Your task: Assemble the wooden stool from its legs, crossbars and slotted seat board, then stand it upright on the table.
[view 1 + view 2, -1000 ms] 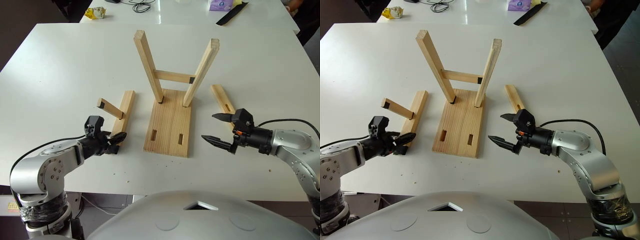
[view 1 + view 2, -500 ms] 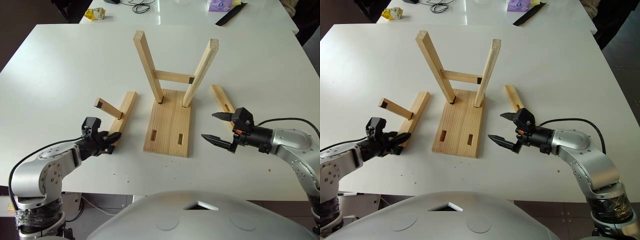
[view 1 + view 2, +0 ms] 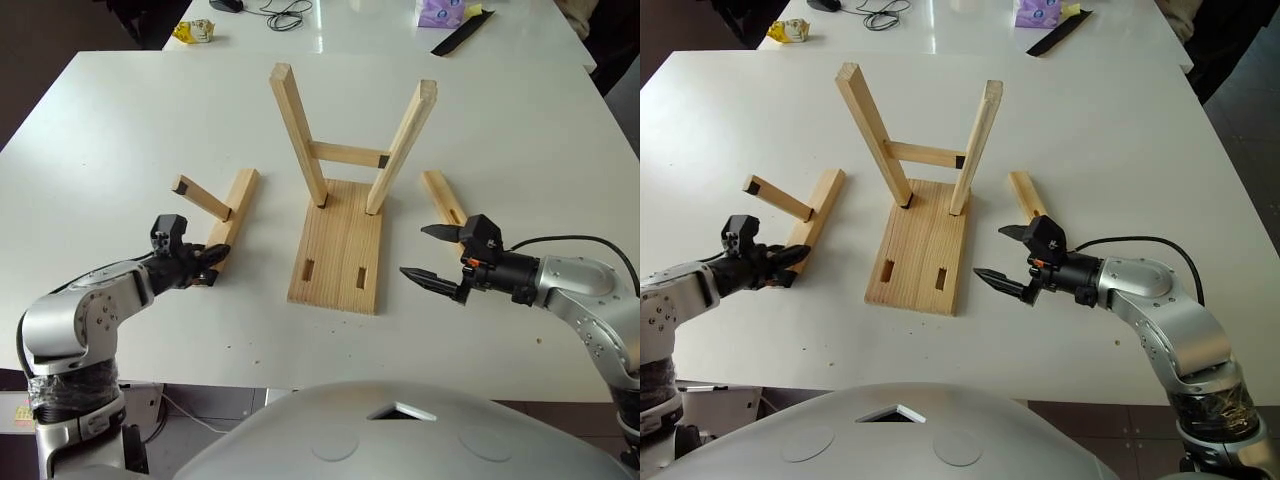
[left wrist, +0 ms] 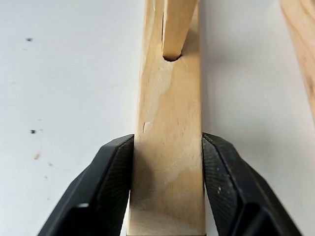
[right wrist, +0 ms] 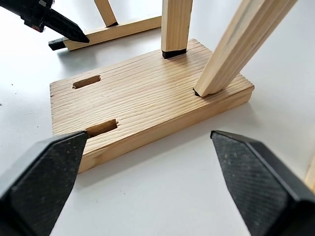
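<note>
Seat board (image 3: 335, 245) flat mid-desk (image 3: 120, 130), long axis near-far, two empty slots (image 3: 308, 268) at near end. Two legs plugged into far slots, standing up: left one (image 3: 298, 135) leaning left, right one (image 3: 402, 145) leaning right, crossbar (image 3: 345, 153) joining them about halfway up.

Left of board: third leg (image 3: 232, 208) lying on desk, long axis near-far, far end angled slightly toward board. Short crossbar (image 3: 203, 198) socketed in it, sticking out up and to the left.

Left tool (image 3: 208, 265) pinching near end of that lying leg, one pad on each side face.

Right of board: fourth leg (image 3: 443, 198) flat on desk, near-far, near end swung a little right.

Right tool (image 3: 412, 251) spread wide, gripping nothing, low over desk just right of board's near end, tips pointing left at board.
</note>
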`<state>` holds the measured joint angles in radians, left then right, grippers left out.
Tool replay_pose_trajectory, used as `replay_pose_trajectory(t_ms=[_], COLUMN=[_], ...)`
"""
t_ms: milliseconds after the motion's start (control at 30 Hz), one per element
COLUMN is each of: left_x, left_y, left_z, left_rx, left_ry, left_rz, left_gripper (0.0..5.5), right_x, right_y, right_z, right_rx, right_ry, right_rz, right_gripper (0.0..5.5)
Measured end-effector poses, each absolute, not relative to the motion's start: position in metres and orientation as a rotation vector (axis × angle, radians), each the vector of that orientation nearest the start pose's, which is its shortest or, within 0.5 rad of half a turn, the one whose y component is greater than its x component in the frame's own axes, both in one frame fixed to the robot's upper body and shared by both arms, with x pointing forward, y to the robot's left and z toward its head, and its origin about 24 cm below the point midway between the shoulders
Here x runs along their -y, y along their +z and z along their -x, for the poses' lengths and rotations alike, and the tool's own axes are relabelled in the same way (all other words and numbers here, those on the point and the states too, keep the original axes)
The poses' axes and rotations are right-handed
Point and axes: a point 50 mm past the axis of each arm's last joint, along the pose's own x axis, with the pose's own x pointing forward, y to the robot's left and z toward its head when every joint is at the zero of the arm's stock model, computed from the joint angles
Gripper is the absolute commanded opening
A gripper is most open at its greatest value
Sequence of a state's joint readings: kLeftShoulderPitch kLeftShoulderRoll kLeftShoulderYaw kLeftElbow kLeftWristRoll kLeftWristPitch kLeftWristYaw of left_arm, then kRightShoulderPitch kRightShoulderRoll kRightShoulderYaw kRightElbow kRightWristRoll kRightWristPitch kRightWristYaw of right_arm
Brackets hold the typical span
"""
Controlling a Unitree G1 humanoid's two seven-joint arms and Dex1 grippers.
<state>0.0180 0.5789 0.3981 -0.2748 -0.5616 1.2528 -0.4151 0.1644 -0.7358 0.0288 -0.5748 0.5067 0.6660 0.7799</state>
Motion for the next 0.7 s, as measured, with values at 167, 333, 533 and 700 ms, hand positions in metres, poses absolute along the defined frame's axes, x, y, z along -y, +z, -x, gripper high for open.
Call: replay_pose_trajectory(t_ms=[167, 333, 533, 700], left_x=[-0.300, -0.292, -0.262, -0.229], left_y=[0.117, 0.154, 0.229, 0.274], left_z=[-0.243, -0.260, -0.266, -0.248], left_rx=[-0.590, -0.350, 0.075, 0.268], left_ry=[-0.137, -0.225, -0.544, -0.967], left_rz=[0.251, 0.249, 0.296, 0.386], left_gripper=[2.05, 2.05, 2.05, 2.05], right_x=[0.183, 0.184, 0.192, 0.197], right_y=[0.092, 0.096, 0.113, 0.134], right_z=[-0.190, -0.195, -0.209, -0.213], right_rx=[-0.466, -0.453, -0.401, -0.334], right_ry=[1.006, 1.024, 1.042, 1.126], right_rz=[0.144, 0.160, 0.110, -0.023], right_gripper=[4.61, 4.61, 4.61, 4.61])
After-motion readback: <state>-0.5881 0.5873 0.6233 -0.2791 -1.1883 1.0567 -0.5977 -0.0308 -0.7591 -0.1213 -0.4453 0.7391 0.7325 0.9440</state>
